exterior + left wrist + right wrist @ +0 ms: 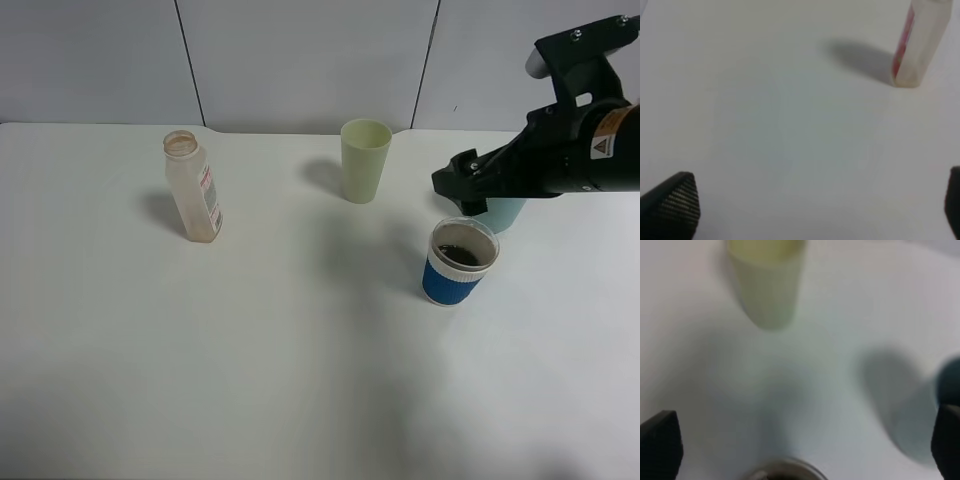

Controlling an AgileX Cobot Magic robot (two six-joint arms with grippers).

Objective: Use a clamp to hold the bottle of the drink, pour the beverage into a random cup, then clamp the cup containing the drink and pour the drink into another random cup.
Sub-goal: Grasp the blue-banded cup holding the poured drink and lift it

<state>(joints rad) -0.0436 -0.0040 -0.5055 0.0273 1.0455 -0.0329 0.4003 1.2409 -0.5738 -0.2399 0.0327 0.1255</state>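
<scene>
One black arm (pixel 585 150) reaching in from upper right of frame, claw (pixel 460 190) spread apart, hovering over blue-banded cup (pixel 458 270), gripping nothing.

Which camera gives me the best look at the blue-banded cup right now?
Exterior high: the whole blue-banded cup shows, dark drink inside. Right wrist catches only its blurred rim; left wrist misses it.

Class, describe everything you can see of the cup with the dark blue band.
The cup is short, with a clear upper wall, a pale rim and a wide dark blue band below. It stands upright on the white table and holds dark brown liquid. No end effector grips it. The open right end effector hovers above, just behind it.
</scene>
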